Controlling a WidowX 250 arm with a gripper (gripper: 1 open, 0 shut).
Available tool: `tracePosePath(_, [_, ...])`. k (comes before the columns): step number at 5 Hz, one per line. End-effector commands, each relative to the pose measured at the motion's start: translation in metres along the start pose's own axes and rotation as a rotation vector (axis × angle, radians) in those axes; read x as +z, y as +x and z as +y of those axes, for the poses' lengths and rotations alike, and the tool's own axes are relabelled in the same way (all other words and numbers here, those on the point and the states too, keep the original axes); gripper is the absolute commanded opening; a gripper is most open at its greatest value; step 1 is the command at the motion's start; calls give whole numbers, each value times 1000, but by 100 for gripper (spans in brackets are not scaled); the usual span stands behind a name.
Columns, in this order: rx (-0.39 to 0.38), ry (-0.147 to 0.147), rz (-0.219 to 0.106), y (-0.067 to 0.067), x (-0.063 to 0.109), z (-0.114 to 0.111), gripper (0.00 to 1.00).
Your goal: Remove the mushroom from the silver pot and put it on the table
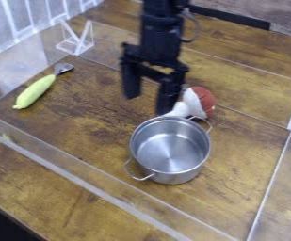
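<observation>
1. Yellow-green corn-like toy (35,92) lies on the wooden table (72,141).
2. Black gripper (149,98) hangs blurred, jaws apart.
3. Steel pot (170,151) stands upright.
4. Red-capped mushroom (202,100), partly hidden, seems to lie just behind the pot.

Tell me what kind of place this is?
Maybe a robot's practice table: there's a robot arm, see-through walls around the wooden tabletop, and a shiny pot.
</observation>
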State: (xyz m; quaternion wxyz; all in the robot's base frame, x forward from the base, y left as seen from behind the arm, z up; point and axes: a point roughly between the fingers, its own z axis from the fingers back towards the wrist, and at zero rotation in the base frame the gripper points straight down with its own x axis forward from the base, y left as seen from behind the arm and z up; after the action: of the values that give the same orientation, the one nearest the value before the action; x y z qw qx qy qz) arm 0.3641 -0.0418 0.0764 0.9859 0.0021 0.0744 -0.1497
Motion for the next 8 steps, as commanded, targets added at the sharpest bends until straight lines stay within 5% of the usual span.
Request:
tracePosePath(1, [-74,32,-97,31,22,-19,100])
tracePosePath(2, [-97,36,-101,50,14,-19,100])
tracePosePath(3, [-73,31,-105,60,3,10,100])
tracePosePath(5, [-40,30,-104,68,-15,50,100])
tracePosePath(6, [-42,30,-100,67,-22,60,0])
tracePosePath(8, [94,21,-98,55,9,48,0])
